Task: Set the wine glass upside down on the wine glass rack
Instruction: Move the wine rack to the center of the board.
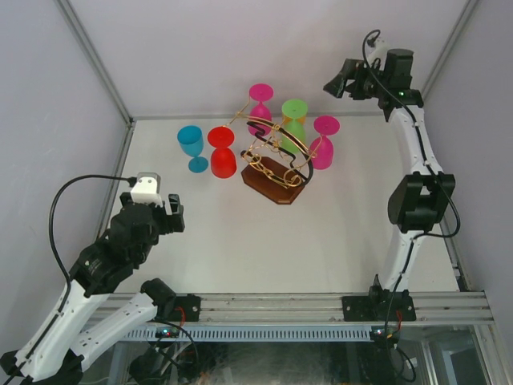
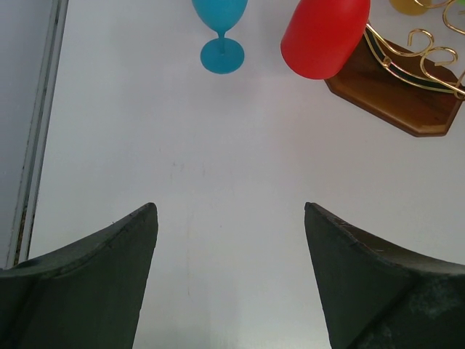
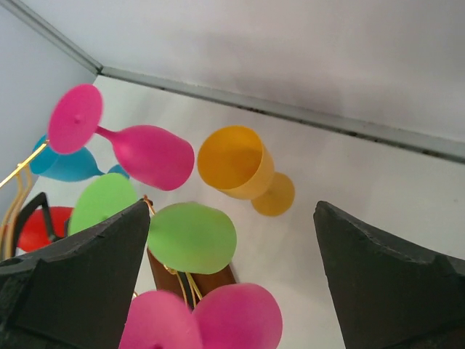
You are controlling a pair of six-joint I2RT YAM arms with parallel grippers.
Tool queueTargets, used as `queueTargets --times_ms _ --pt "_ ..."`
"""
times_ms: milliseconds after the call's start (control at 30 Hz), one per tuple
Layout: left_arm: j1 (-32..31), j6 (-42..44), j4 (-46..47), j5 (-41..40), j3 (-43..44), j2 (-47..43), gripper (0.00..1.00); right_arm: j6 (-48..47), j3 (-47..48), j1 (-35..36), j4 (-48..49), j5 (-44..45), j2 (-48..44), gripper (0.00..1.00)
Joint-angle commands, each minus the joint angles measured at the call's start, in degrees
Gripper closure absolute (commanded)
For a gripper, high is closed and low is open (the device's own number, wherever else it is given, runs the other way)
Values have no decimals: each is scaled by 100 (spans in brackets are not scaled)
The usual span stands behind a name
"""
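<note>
Wine glass rack (image 1: 271, 184) stands mid-table (image 1: 240, 249), toward the far edge. Pink wine glass (image 1: 324, 151) hangs upside down on its right side. Right end effector (image 3: 231, 218) spread, empty, high over the far right corner. Left end effector (image 2: 231, 212) spread, empty, near left corner.

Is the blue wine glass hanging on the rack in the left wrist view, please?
No, the blue wine glass stands on its foot on the table.

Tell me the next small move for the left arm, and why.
Probably ease the left gripper forward toward the blue glass: its fingers are open and empty, and that glass stands upright on the table, off the wine glass rack.
</note>
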Motion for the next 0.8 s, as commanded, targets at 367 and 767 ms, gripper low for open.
queueTargets --times_ms 367,767 --pt "56 240 475 -224 -445 145 15 416 1072 286 1014 -628 1629 4" --pt "85 279 482 -309 -624 86 15 -698 1098 695 1494 -813 2049 1"
